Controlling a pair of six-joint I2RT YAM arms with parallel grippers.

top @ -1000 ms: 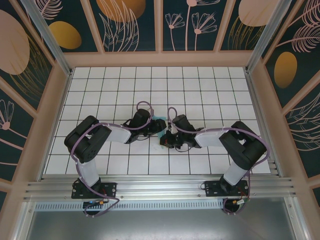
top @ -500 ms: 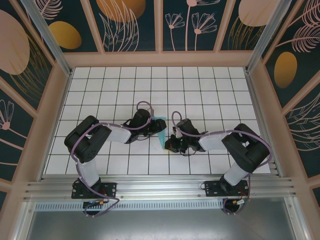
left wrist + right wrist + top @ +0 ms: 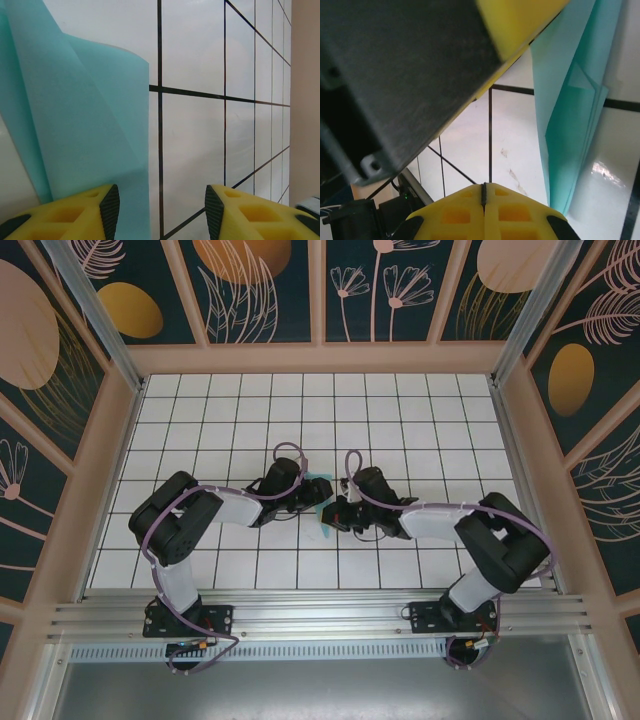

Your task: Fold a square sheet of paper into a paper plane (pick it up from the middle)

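Folded paper sheet (image 3: 85, 125) looks thin, limp, easily creased; I'd pinch at its centre fold. Left gripper (image 3: 157, 212) jaws parted, gripping nothing; right gripper (image 3: 484, 200) clenched empty.

Paper plane (image 3: 75, 125) cropped at left, top edges.

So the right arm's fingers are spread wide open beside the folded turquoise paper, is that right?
No. The right arm's fingers are shut, pressed together with no gap between them, beside the folded turquoise paper. The right wrist view shows it.
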